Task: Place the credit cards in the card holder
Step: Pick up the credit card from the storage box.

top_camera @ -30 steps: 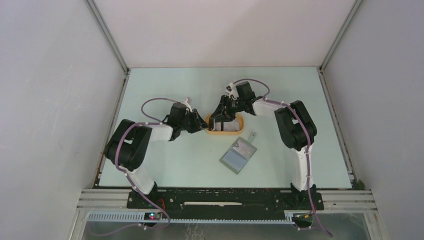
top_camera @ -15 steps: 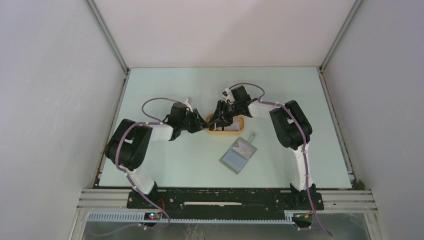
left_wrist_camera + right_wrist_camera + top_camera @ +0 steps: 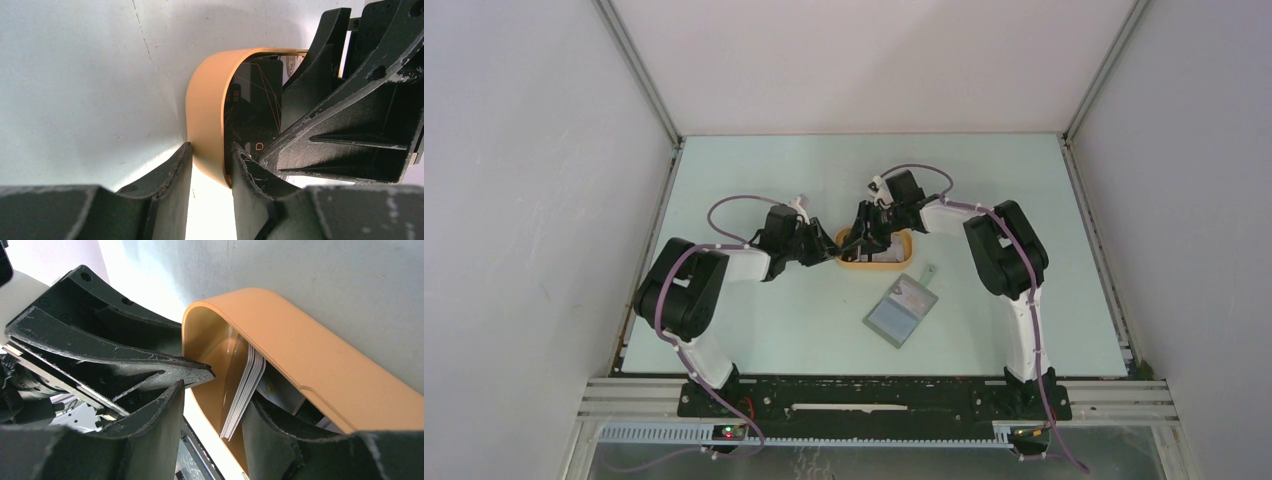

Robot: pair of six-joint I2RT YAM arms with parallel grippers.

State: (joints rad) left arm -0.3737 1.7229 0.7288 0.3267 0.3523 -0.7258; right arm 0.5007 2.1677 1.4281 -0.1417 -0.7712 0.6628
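The credit cards (image 3: 246, 385) stand on edge as a stack inside an orange oval tray (image 3: 300, 355); a black card (image 3: 257, 100) faces the left wrist view. My right gripper (image 3: 217, 396) is down in the tray (image 3: 896, 264), open around the stack. One finger (image 3: 272, 432) touches the stack and the other stands well apart from it. My left gripper (image 3: 211, 147) is shut on the tray's left end wall (image 3: 205, 110), one finger outside and one inside. The grey-green card holder (image 3: 901, 311) lies flat in front of the tray, away from both grippers.
Both grippers (image 3: 832, 250) (image 3: 864, 242) crowd the tray's left end, their fingers close together. The pale table (image 3: 754, 330) is boxed in by white walls with metal rails along its sides.
My right arm has shifted slightly left and settled into the tray. The left arm, the tray and the card holder have not moved.
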